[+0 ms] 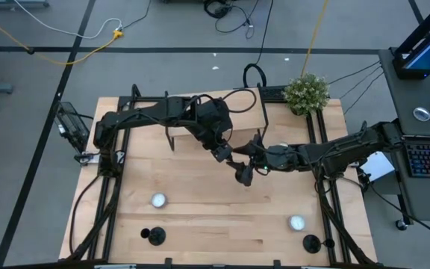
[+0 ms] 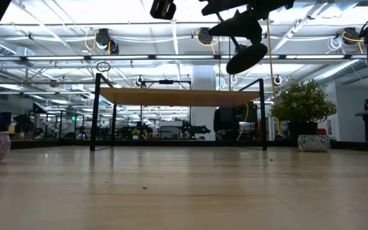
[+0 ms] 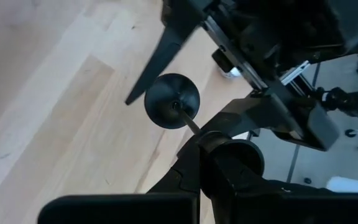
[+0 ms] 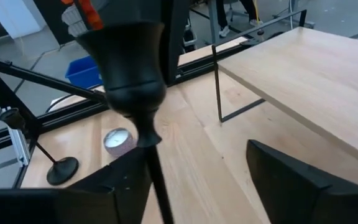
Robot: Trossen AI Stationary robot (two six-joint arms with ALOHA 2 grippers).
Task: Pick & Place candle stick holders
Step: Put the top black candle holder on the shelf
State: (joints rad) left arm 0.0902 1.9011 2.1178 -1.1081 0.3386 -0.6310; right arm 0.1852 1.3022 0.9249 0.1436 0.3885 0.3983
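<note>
Evidently one candle holder point(image 3: 171, 101) is held aloft over mid-table, pinched by its cup end in the left gripper point(image 3: 219, 149), stem outward, so that the spread right gripper point(image 4: 197, 180), fingers either side of the stem, can take it.

Three matte-black candle stick holders: one point(image 1: 243, 176) aloft, tilted, above table point(image 1: 215, 224) centre; two upright point(image 1: 155, 236) point(image 1: 311, 243) near table's front edge.
</note>
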